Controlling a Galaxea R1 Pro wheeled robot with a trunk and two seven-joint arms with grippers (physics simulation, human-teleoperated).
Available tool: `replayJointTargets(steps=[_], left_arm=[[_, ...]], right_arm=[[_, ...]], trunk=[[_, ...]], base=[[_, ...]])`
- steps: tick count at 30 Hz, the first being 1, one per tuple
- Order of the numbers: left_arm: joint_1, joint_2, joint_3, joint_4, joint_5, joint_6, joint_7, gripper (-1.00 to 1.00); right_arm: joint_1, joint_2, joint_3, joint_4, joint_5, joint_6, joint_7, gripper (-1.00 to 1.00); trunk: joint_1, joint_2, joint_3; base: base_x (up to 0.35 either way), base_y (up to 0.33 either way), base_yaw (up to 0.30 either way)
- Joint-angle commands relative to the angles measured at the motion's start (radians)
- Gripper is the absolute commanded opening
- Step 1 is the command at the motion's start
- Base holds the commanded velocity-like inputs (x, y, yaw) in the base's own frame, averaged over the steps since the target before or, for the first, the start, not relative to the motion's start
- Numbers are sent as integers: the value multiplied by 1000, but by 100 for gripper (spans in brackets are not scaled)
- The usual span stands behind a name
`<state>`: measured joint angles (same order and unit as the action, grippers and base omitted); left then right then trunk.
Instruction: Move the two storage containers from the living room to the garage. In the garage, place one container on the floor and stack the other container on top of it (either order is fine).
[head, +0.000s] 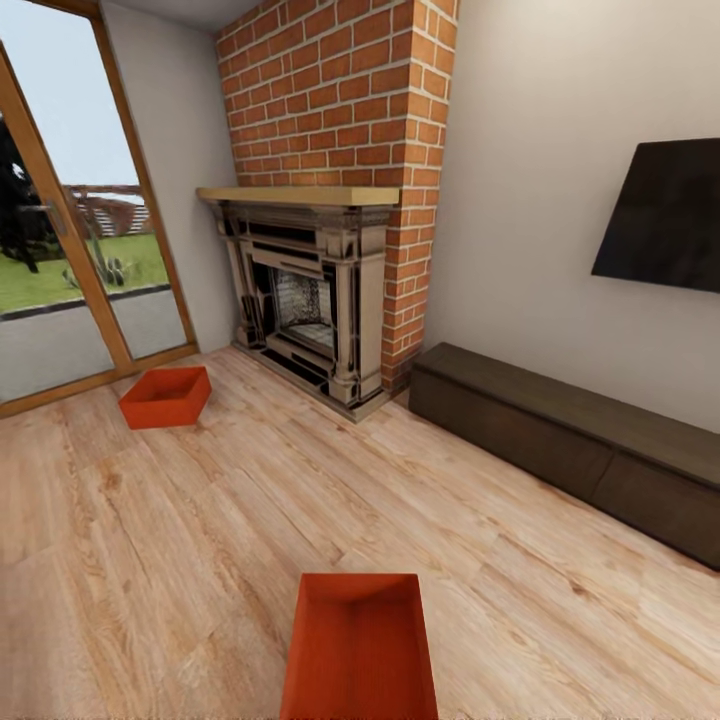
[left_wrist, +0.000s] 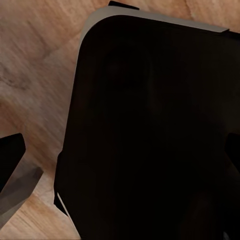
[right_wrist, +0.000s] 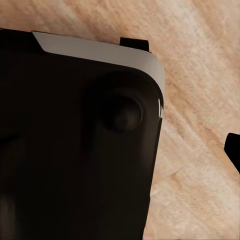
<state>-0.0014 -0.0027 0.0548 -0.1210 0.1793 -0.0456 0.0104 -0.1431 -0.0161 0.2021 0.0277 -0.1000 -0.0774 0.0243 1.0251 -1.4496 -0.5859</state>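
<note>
Two red-orange open-top storage containers lie on the light wood floor of the living room. One container is close in front of me at the bottom of the head view, empty, its near end cut off by the frame. The other container sits farther off to the left, between the glass door and the fireplace. My left gripper hangs over my own black base, one dark fingertip at the picture's edge. My right gripper also hangs beside the base, a fingertip at the edge. Neither holds anything.
A red brick fireplace stands ahead. A long low dark cabinet runs along the right wall under a black TV. A wood-framed glass door closes the left side. Wood floor stretches between the two containers.
</note>
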Motion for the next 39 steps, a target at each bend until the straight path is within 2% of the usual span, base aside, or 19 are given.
replayJointTargets(steps=[1,39], left_arm=[[0,0,5,0,1,-2,0,100],[0,0,5,0,2,-2,0,100]], right_arm=[[-1,0,8,3,-10,-6,2,100],[-1,1,10,3,-10,-5,0,100]], trunk=[[0,0,-2],[0,0,-64]], base=[[0,0,0],[0,0,0]])
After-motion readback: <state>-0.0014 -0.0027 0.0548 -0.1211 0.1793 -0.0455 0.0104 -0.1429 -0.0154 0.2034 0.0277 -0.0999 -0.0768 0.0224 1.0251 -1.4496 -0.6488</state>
